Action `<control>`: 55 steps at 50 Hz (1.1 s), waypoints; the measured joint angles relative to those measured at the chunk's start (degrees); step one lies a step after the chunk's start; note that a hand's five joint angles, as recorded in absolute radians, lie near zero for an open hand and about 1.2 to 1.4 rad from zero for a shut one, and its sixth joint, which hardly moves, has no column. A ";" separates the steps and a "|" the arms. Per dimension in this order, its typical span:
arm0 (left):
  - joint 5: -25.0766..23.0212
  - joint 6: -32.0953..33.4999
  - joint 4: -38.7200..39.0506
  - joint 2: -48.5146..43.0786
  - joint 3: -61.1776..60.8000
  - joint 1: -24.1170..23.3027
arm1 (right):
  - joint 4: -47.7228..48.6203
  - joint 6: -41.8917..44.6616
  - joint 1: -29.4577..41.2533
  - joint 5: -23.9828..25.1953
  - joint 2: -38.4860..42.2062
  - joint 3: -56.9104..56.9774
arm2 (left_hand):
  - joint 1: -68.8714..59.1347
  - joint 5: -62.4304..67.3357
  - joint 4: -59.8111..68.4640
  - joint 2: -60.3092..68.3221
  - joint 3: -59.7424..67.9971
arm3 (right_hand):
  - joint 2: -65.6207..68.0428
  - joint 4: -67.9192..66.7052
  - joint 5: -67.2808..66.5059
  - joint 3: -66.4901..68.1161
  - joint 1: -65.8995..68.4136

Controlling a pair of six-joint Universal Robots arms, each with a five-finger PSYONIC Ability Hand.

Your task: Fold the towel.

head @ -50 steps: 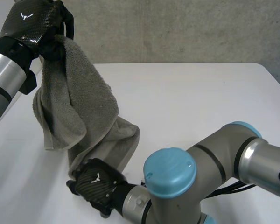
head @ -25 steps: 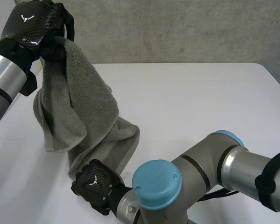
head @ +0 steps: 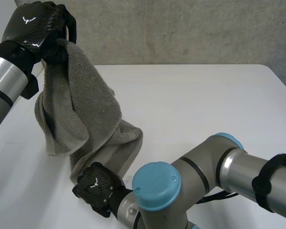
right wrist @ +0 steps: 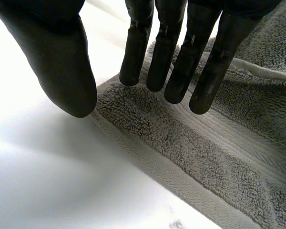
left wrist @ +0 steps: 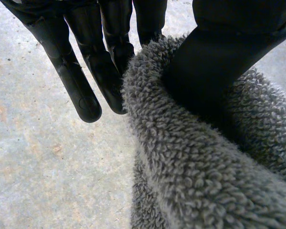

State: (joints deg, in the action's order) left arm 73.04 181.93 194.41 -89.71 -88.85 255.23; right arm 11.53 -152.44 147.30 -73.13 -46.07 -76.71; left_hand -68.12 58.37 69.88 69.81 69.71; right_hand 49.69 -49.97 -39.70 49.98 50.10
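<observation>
The black left hand [head: 32, 27] pinches the top of a grey looped-pile terry towel [head: 81, 114], which hangs down onto the white table [head: 195, 105]. At the towel's lower edge (a flat hem), the right hand [head: 97, 185] reaches in, fingers straight and unclenched.

A: Right arm [head: 214, 162] on the go. Its big light-blue cap [head: 156, 185] has slid closer to the towel [head: 81, 109] vs 1 s ago, and sits lower.
B: Yep, most of that came in the first half-sec, then just a nudge. Right hand [head: 97, 190]?
A: Barely. Sunk a hair at the towel's lower end. Rest of the arm has swung in toward the towel too.
</observation>
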 measured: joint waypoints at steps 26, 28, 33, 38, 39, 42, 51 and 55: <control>-0.09 0.01 0.17 -0.27 -0.82 0.00 | -0.14 -0.30 -0.08 -0.37 1.84 2.42 | 0.05 0.00 0.00 0.00 -0.01 | 26.12 -26.55 -27.21 26.26 25.55; -0.09 0.03 0.12 -0.29 -0.84 0.00 | -0.26 -0.48 -0.49 -0.77 0.93 2.67 | 0.05 0.00 0.00 0.00 0.00 | 26.25 -26.63 -27.33 26.26 25.59; -0.02 0.11 0.05 -0.35 -1.01 0.05 | -0.67 -0.77 -3.01 -1.90 -2.54 2.27 | 0.05 0.00 0.00 0.00 0.00 | 26.26 -26.63 -27.41 26.26 25.66; -0.10 0.34 0.15 -0.44 -1.80 0.43 | -1.83 -0.87 -7.92 -2.53 -7.44 0.49 | 0.05 0.00 0.00 0.00 0.00 | 26.26 -26.63 -27.70 26.26 25.90; -0.14 0.40 0.19 -0.47 -2.04 0.56 | -2.26 -0.88 -9.36 -2.57 -8.68 -0.05 | 0.04 0.00 0.00 0.00 0.00 | 26.26 -26.63 -27.72 26.26 25.96; -0.24 0.59 0.29 -0.57 -2.67 0.92 | -3.76 -0.91 -13.75 -2.43 -12.13 -1.65 | 0.05 0.00 0.00 0.00 0.00 | 26.27 -26.63 -27.88 26.26 26.52; -0.31 0.90 0.41 -0.93 -5.15 1.51 | -6.44 -0.90 -25.71 -1.68 -20.32 -5.94 | 0.05 0.00 0.01 0.00 0.00 | 26.28 -26.63 -28.20 26.26 26.80; -0.34 0.96 0.52 -0.98 -6.77 1.51 | -6.55 -0.90 -29.74 -1.01 -23.43 -7.72 | 0.05 0.00 0.01 0.00 0.00 | 26.28 -26.63 -28.20 26.26 26.81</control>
State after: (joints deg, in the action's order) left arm 72.70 182.89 194.94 -90.69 -95.62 256.75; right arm 4.99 -153.34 117.56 -74.14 -69.50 -84.43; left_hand -68.08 58.37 69.89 69.82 69.71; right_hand 75.96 -76.60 -67.90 76.25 76.91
